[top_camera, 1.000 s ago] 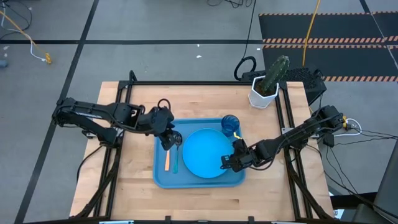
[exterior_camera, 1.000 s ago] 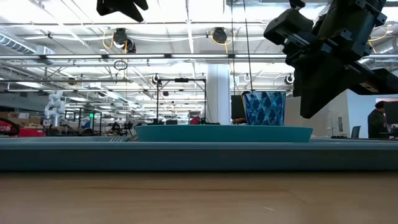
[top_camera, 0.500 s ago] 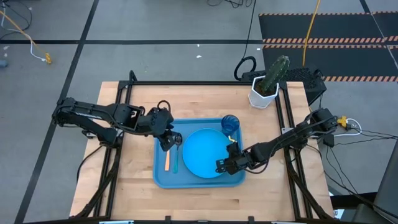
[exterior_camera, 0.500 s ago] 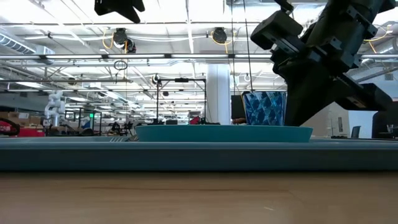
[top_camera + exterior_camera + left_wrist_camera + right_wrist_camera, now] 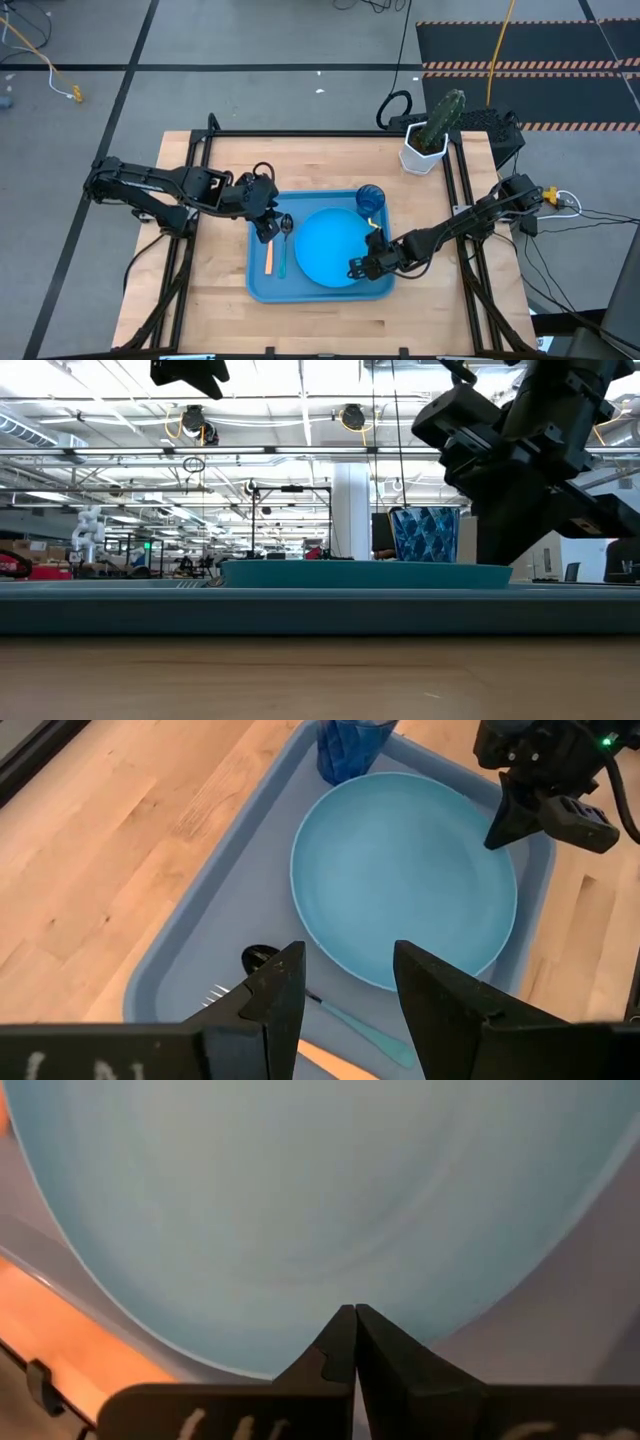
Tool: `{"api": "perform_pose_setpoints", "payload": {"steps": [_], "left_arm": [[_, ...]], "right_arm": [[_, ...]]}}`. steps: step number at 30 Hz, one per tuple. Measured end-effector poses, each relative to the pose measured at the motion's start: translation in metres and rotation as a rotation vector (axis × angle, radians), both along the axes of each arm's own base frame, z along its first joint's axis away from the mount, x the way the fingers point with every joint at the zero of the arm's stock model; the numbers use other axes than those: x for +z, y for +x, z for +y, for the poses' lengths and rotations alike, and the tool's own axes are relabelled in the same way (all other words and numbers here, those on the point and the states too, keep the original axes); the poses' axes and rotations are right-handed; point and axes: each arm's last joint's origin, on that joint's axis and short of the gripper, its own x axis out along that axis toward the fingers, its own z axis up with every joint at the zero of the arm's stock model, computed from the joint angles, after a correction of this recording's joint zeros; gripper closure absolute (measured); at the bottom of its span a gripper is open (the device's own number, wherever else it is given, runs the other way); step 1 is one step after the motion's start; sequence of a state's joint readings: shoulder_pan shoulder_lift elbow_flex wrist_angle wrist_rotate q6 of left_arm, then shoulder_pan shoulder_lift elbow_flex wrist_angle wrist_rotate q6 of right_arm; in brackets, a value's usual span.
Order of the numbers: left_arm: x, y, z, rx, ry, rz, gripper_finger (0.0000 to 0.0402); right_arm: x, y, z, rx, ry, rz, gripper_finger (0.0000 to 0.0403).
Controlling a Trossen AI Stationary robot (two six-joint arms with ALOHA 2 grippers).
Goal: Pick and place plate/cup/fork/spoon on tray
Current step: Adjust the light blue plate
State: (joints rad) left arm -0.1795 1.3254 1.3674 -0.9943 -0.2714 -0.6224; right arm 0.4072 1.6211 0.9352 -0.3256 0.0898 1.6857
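All four pieces of tableware already lie inside the tray (image 5: 258, 288), which sits on the wooden counter (image 5: 220, 310), so as far as these views show the placing looks done and little seems left beyond the arms letting go and pulling clear. Nearest the counter's front edge, the right pincer (image 5: 356, 267) hangs low over the tray's front right part, its tips at the near right rim of the plate (image 5: 328, 247); its fingers (image 5: 352, 1342) are pressed tight together with nothing between them, and whether they actually touch the plate's rim I cannot tell. The plate lies flat in the middle of the tray. To its left, the fork (image 5: 269, 256) and the spoon (image 5: 283, 245) lie side by side along the tray's left strip, the spoon just beside the plate's edge. Above their far ends hovers the left pincer (image 5: 264, 224), its jaws moderately apart and empty, with the spoon's dark bowl and the fork's tines showing beside one finger, outside the gap. Farthest back, the cup (image 5: 369, 199) stands upright in the tray's far right corner, just beyond the plate.
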Motion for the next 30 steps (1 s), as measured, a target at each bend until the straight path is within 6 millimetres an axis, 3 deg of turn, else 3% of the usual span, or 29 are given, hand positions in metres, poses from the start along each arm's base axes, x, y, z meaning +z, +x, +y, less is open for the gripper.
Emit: {"api": "perform_pose_setpoints", "payload": {"steps": [20, 26, 30], "left_arm": [[0.000, 0.000, 0.000, -0.011, 0.009, 0.002, 0.0245], [0.000, 0.000, 0.000, -0.009, 0.007, 0.002, 0.0245], [0.000, 0.000, 0.000, -0.005, 0.004, 0.002, 0.0245]], "right_arm": [[0.005, 0.003, 0.007, 0.134, 0.059, -0.052, 0.0403], [0.013, 0.007, 0.007, 0.154, 0.009, -0.145, 0.0403], [0.022, -0.003, -0.002, 0.060, -0.094, -0.126, 0.0403]]}}
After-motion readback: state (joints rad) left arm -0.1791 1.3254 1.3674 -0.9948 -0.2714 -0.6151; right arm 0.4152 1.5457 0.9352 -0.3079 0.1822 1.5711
